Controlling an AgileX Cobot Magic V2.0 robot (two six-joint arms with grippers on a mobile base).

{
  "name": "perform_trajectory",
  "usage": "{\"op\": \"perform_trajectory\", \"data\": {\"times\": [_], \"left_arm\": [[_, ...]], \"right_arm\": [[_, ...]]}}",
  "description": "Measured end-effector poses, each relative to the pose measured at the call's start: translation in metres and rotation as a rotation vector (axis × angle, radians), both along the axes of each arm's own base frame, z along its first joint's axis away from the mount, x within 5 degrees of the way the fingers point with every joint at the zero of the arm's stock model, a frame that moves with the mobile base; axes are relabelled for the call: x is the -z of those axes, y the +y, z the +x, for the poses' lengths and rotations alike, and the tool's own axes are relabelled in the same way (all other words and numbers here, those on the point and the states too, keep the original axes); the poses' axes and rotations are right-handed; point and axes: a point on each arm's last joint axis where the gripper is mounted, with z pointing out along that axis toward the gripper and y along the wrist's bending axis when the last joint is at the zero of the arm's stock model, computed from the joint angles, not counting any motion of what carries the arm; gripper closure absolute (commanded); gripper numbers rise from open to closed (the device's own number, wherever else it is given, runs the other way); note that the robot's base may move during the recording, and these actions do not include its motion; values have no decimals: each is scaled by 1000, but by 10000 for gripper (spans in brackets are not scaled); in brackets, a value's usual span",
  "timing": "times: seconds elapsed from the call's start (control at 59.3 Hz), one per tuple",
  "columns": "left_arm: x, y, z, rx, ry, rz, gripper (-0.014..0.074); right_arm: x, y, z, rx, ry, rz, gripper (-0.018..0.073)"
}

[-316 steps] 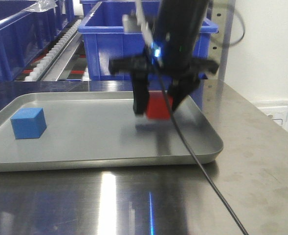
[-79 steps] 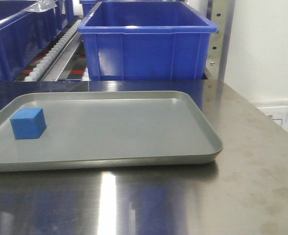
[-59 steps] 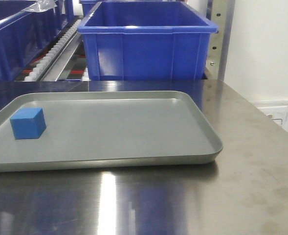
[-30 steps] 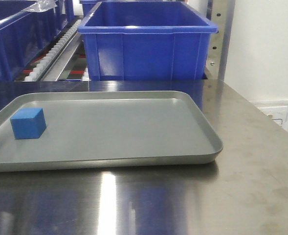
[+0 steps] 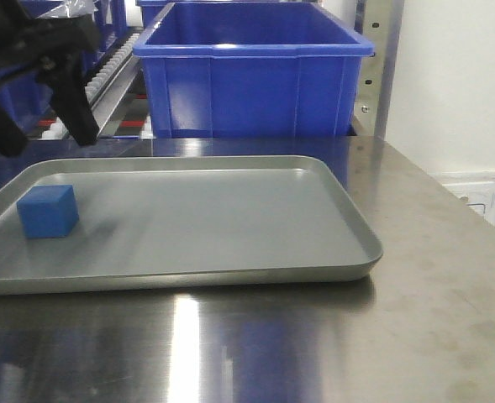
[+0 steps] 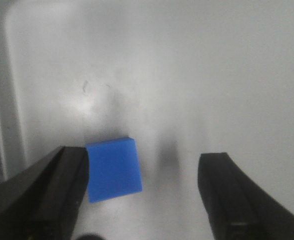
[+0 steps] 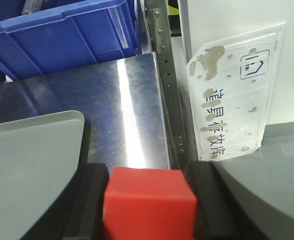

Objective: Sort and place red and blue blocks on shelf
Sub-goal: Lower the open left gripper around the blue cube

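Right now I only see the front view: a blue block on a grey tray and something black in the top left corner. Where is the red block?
Observer: In the right wrist view, the red block is clamped in the right tool.
Operator: And the black thing?
Observer: That is the left tool. Its wrist view shows it open, with the blue block below, nearer one finger than centred.
Operator: What lies beyond the red block?
Observer: The steel tabletop, then the perforated shelf upright.
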Motion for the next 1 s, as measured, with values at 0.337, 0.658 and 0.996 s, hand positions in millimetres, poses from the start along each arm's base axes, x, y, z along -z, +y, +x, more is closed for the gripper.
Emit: {"op": "perform_trajectory", "data": {"times": [0.337,0.658,0.996], "left_arm": [[15,0,7,-34,41,42,80],[21,-1,10,-51,57,53,80],[35,-2,15,-57,97,69,80]], "right_arm": [[0,0,0,0,0,0,507],[0,0,0,0,0,0,507],[0,0,0,0,0,0,507]]}}
